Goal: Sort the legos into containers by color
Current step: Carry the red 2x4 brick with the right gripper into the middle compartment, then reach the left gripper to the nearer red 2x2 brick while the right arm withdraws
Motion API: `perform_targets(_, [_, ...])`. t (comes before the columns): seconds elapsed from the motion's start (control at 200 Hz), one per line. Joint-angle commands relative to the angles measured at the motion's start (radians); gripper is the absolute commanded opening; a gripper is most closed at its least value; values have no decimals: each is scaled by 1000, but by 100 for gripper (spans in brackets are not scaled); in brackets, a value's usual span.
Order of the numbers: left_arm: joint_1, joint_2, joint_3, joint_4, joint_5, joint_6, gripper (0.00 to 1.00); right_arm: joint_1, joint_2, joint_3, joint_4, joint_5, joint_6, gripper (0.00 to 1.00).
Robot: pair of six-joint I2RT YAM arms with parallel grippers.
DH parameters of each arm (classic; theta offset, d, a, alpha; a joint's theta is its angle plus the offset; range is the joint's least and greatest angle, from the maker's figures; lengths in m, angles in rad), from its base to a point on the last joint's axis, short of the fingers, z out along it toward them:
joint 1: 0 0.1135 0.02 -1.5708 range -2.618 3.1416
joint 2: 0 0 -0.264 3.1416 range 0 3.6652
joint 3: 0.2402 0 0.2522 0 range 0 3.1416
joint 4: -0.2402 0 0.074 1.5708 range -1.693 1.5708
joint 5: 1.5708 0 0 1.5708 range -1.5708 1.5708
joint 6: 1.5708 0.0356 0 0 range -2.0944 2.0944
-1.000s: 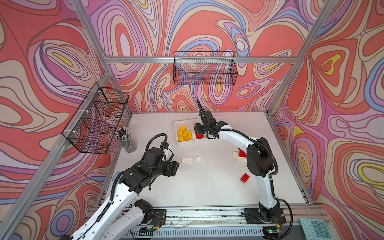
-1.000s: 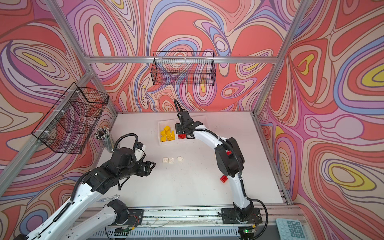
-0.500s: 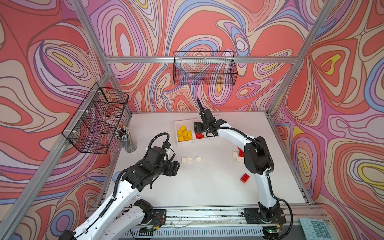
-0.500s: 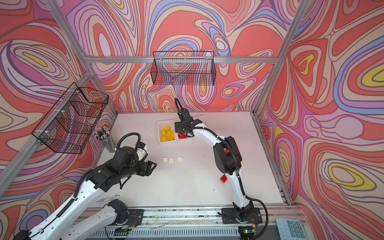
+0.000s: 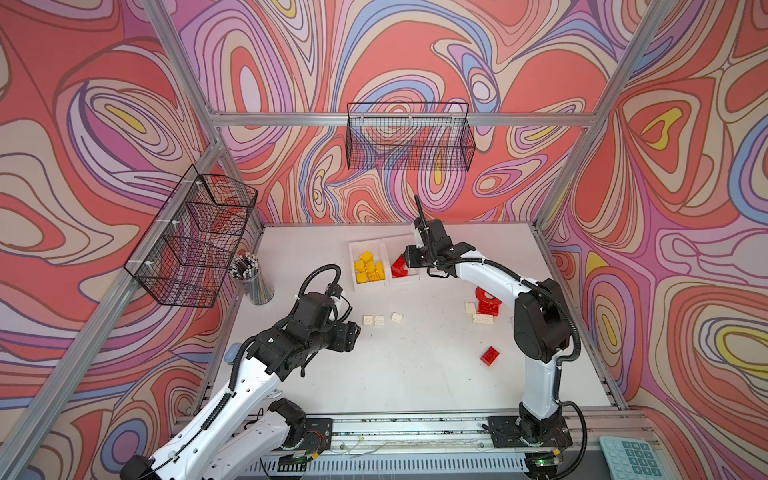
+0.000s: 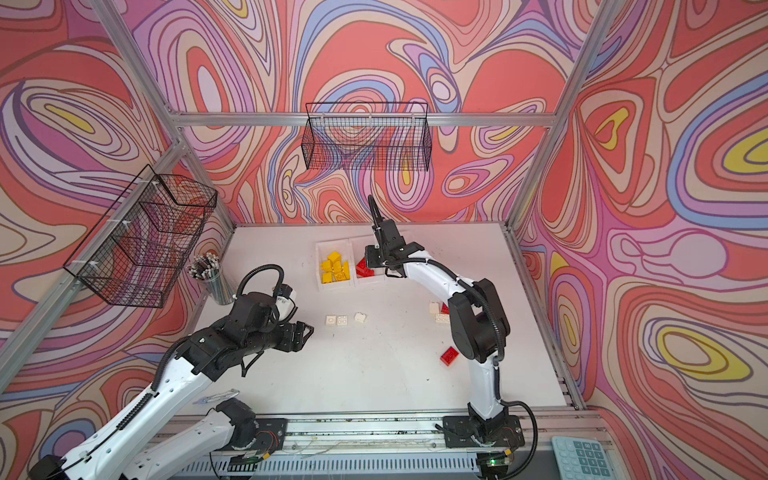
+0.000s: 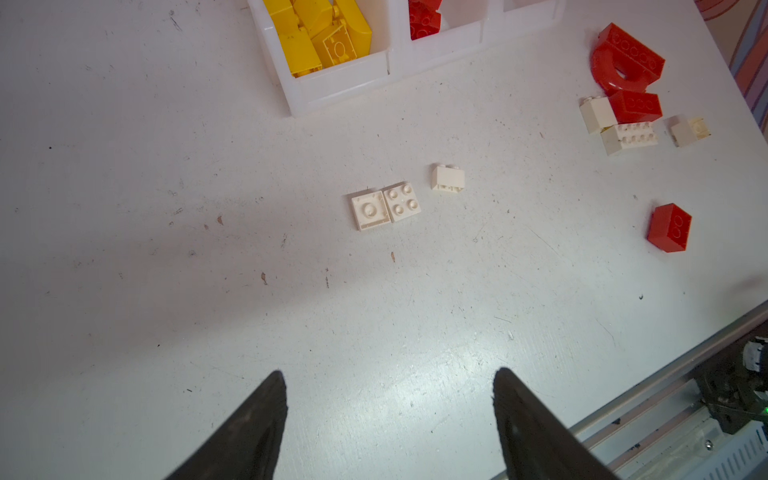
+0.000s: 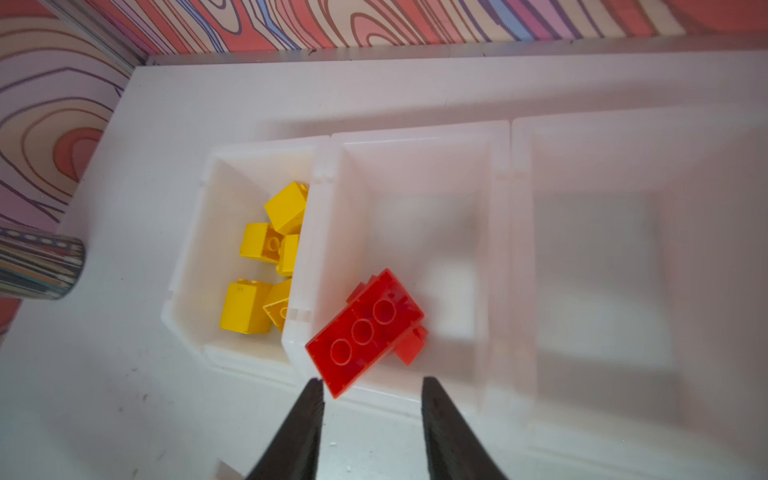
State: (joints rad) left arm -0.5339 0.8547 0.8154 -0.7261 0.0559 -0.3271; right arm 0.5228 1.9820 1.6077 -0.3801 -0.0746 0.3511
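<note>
A black wire basket [image 5: 195, 237] hangs on the left wall, and a clear cup of pencils [image 5: 254, 279] stands on the white tabletop [image 5: 415, 374] just below it. The left hand [image 7: 387, 372] hovers above the tabletop, its fingers well apart with nothing between them. Just beyond it lie two white square bricks [image 5: 373, 320], touching side by side, and a third white brick [image 5: 397, 317] just beside them. Behind these sits the row of white bins [image 5: 352, 249]. The leftmost holds a heap of yellow bricks [image 5: 368, 268]. The middle bin [image 8: 415, 141] holds a long red brick [image 8: 365, 332], tilted against its near corner on top of a smaller red piece [image 8: 411, 347]. The right hand [image 8: 372, 380] is poised over that bin's near rim, fingers apart, gripping nothing. Farther right, a red arch [image 5: 484, 295], a squat red brick [image 7: 636, 106] and several white bricks [image 7: 627, 139] cluster together, touching. A lone red brick [image 5: 490, 355] lies nearer the front, well apart. A pale green calculator [image 5: 627, 457] sits past the front right corner.
</note>
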Motion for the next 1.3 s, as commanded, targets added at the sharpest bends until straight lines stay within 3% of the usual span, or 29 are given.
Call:
perform_targets(0.0, [5, 6, 4, 1, -11, -6, 78, 16, -34, -66, 34, -66, 24, 38])
perform_targets(0.18, [2, 82, 26, 54, 56, -23, 77, 14, -171, -204, 110, -83, 68, 36])
perform_targets(0.3, [-53, 139, 27, 178, 29, -58, 77, -31, -320, -312, 141, -139, 103, 38])
perform_targets(0.431, [-188, 279, 49, 343, -101, -55, 77, -215, -473, -447, 196, -286, 185, 38])
perform_targets(0.591, [-303, 562, 169, 562, -75, 1, 77, -409, -615, -478, 145, -353, 196, 39])
perform_targets(0.711, [-380, 789, 350, 594, 4, 59, 76, -503, -692, -505, 149, -362, 234, 41])
perform_targets(0.881, [-514, 1007, 540, 574, -32, 20, 76, -588, -729, -574, 214, -363, 306, 44])
perform_targets(1.072, [-625, 1136, 612, 610, -55, -56, 79, -662, -720, -714, 412, -390, 433, 48])
perform_targets(1.292, [-651, 1299, 745, 540, -63, -103, 77, -671, -654, -756, 503, -415, 475, 52])
